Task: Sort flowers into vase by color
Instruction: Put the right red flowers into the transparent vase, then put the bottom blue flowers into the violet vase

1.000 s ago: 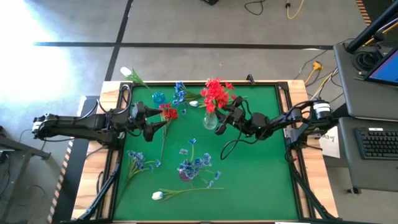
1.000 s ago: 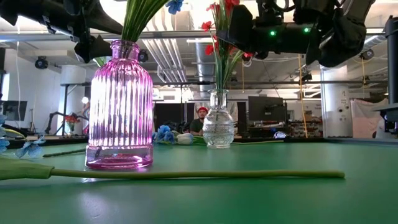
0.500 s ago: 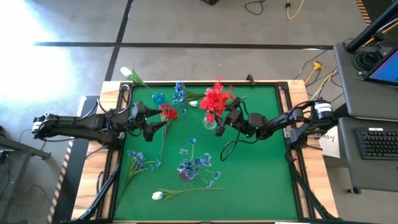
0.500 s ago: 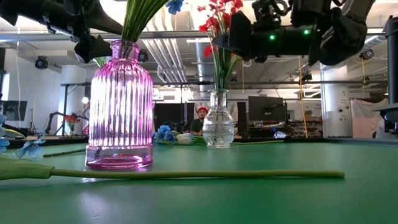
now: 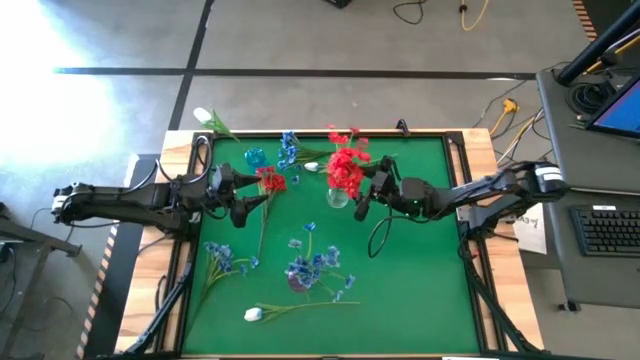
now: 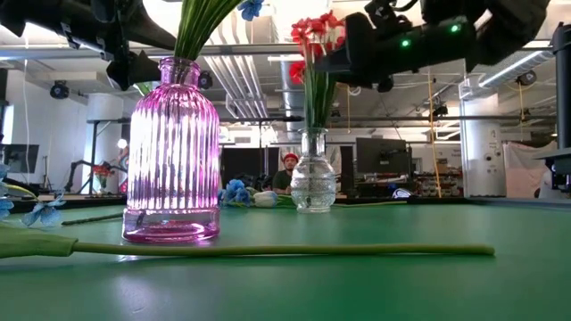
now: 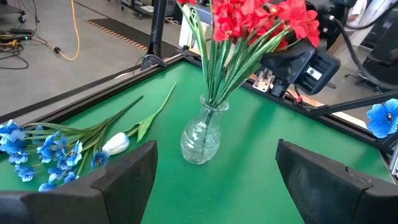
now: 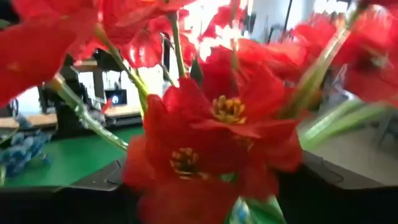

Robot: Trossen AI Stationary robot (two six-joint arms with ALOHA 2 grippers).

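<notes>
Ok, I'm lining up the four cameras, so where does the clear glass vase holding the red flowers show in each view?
High view: clear vase at the table's middle, under the red flowers.
Low view: centre, on the far part of the table, behind the pink vase.
Left wrist view: centre.
Right wrist view: not clearly visible, since the red blooms fill the picture.
Shared landmark: the red flowers.

bright, even room light fills every view, with ceiling strip lights (image 6: 259, 55) glaring behind the glowing pink vase (image 6: 171, 152) in the low view, a washed-out floor (image 5: 90, 60) far left from above, and red blooms (image 8: 211, 134) blurred against the right wrist camera.
</notes>
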